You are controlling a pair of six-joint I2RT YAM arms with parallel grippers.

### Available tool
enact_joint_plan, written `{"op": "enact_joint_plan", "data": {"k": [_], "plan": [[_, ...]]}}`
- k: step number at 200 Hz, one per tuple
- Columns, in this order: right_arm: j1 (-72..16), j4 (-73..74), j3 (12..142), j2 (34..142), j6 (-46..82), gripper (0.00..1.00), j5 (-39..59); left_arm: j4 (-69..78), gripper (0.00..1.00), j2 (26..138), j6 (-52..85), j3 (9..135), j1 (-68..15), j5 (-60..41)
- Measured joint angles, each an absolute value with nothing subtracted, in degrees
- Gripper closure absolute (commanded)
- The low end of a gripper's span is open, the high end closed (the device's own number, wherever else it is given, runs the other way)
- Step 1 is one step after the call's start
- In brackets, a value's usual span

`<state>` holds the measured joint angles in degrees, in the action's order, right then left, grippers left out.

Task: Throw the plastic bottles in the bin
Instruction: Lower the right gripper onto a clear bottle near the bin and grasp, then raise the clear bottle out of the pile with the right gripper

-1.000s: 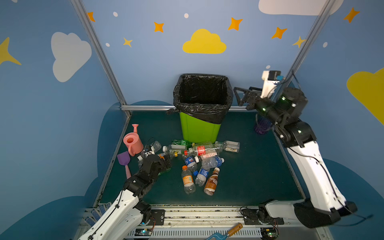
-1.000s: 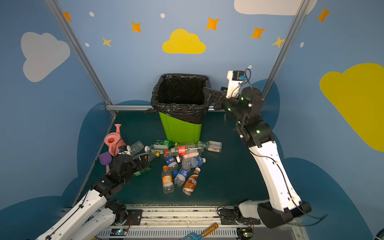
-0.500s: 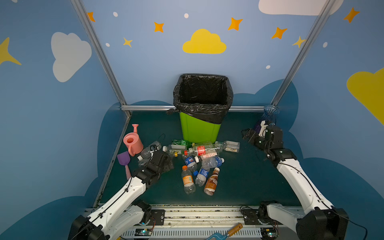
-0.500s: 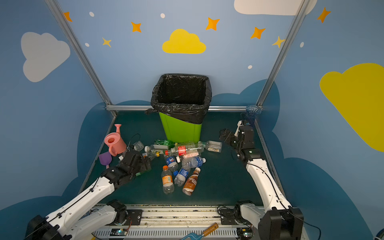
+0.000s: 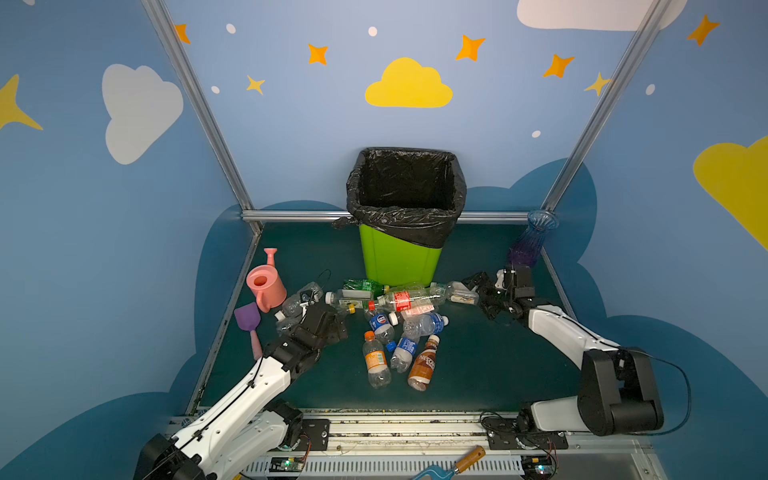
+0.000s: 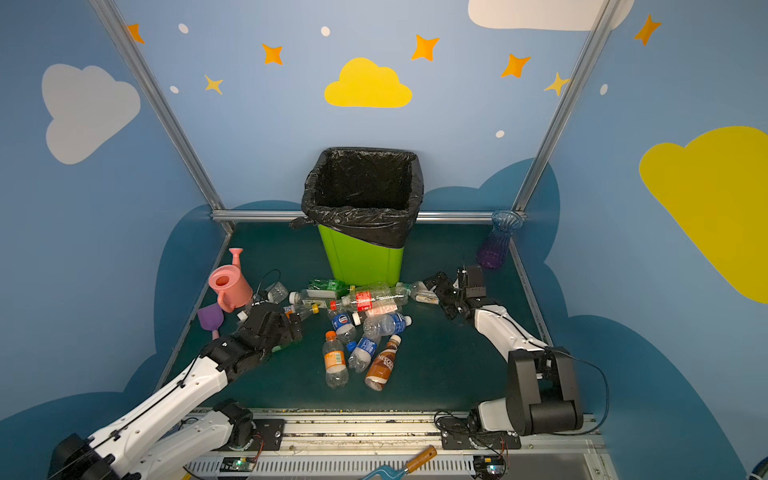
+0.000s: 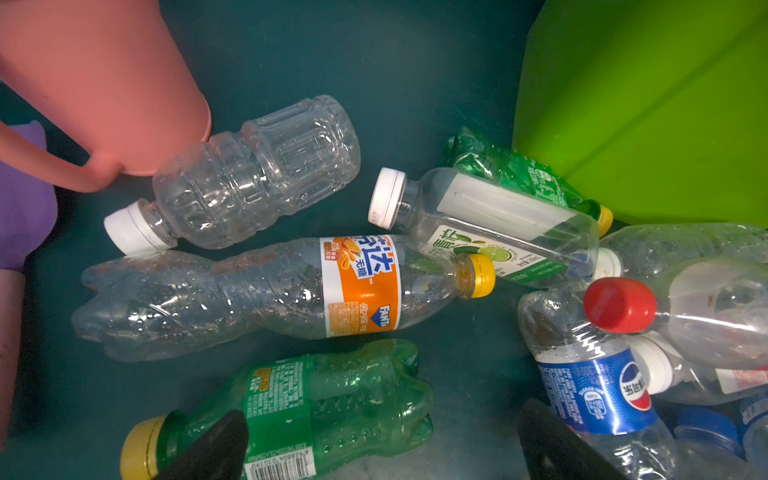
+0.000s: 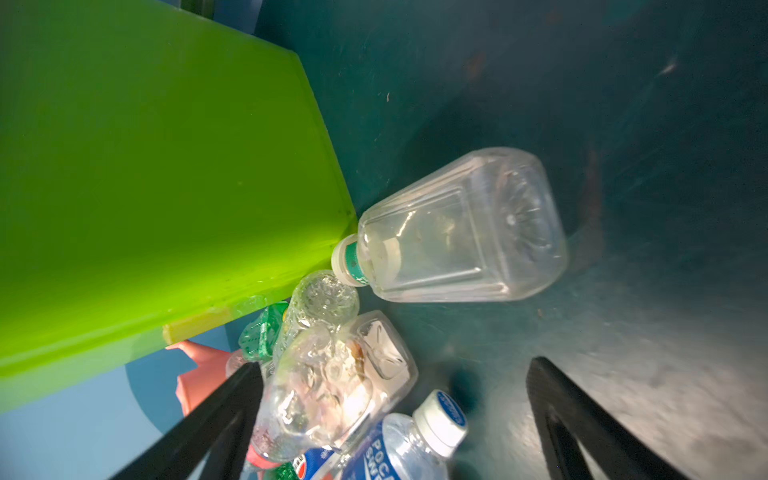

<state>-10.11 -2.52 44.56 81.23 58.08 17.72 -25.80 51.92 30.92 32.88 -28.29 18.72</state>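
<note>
The lime-green bin with a black liner stands at the back middle. Several plastic bottles lie in a heap on the floor in front of it. My left gripper hovers open at the heap's left edge; in the left wrist view its fingers straddle a green bottle, with an orange-labelled bottle beyond. My right gripper is open and low at the heap's right end. In its wrist view a crushed clear bottle lies between the fingers, and a square clear bottle rests by the bin.
A pink watering can and a purple shovel sit left of the heap, close to my left gripper. A blue-purple vase stands in the back right corner behind my right arm. A wooden-handled tool lies on the front rail.
My right arm has dropped from beside the bin's rim to the floor at the heap's right end. My left arm has stayed at the heap's left edge. Both grippers stayed open.
</note>
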Motion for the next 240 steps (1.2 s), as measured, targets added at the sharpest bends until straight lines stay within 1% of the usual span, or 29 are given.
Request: {"op": "enact_joint_plan", "data": {"k": [49, 112, 209, 240], "plan": [[-11.9, 2.8, 44.6, 86.2, 65.7, 0.02, 17.6, -25.4, 0.0, 51.9, 30.9, 32.3, -28.3, 18.8], [-12.4, 6.6, 46.0, 94.6, 70.4, 0.03, 16.1, -25.1, 0.0, 51.2, 31.1, 31.2, -28.3, 19.0], [-11.7, 7.4, 46.8, 94.9, 69.7, 0.03, 16.0, -24.5, 0.0, 49.3, 32.0, 29.6, -28.3, 19.2], [-11.7, 8.2, 48.1, 97.2, 70.5, 0.03, 16.6, -24.4, 0.0, 49.7, 32.0, 29.6, -28.3, 19.2]]}}
